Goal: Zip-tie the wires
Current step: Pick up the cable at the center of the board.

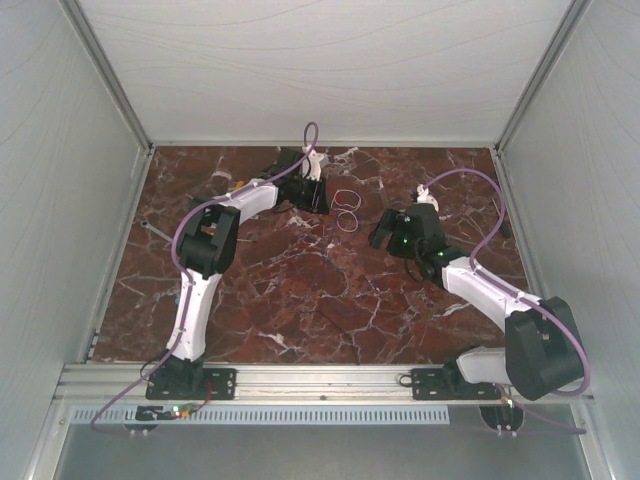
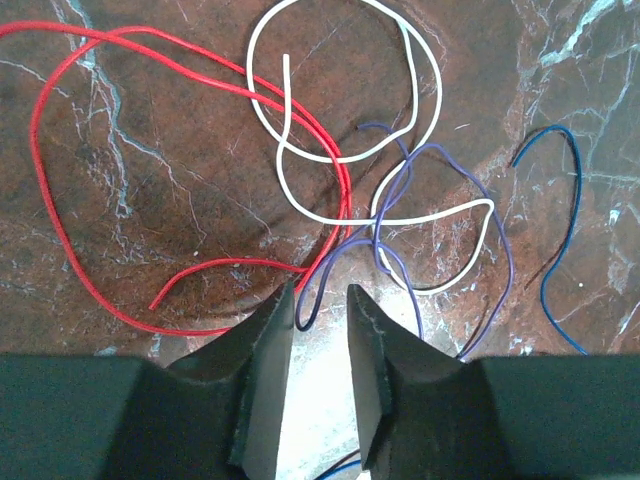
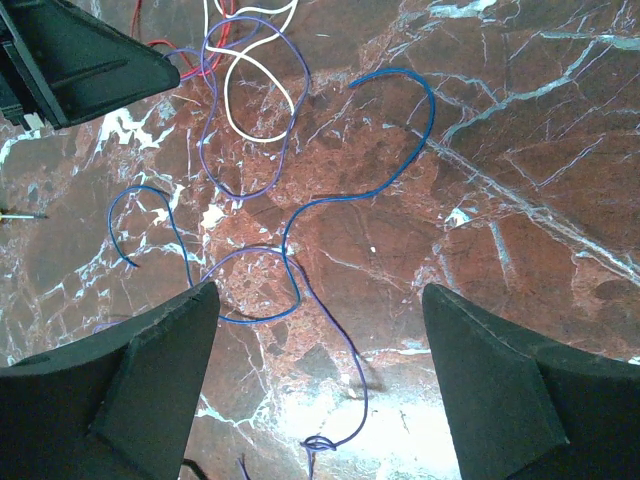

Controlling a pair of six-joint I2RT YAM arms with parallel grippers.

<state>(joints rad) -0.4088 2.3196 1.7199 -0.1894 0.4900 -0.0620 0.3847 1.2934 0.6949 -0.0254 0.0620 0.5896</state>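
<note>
The wires (image 1: 347, 210) lie loose on the marble table (image 1: 300, 290) between the two grippers. In the left wrist view they are a red strand (image 2: 45, 200), a white strand (image 2: 330, 100), a purple strand (image 2: 440, 160) and a blue strand (image 2: 570, 200), all in loops. My left gripper (image 2: 320, 295) is low over them, its jaws a narrow gap apart, with a purple loop end between the tips, not clamped. My right gripper (image 3: 320, 295) is wide open and empty above the blue strand (image 3: 400, 150) and the purple strand (image 3: 250, 120). No zip tie shows.
The left gripper's dark body (image 3: 80, 55) shows at the top left of the right wrist view. A thin grey object (image 1: 157, 232) lies near the table's left edge. White enclosure walls (image 1: 60, 200) stand on three sides.
</note>
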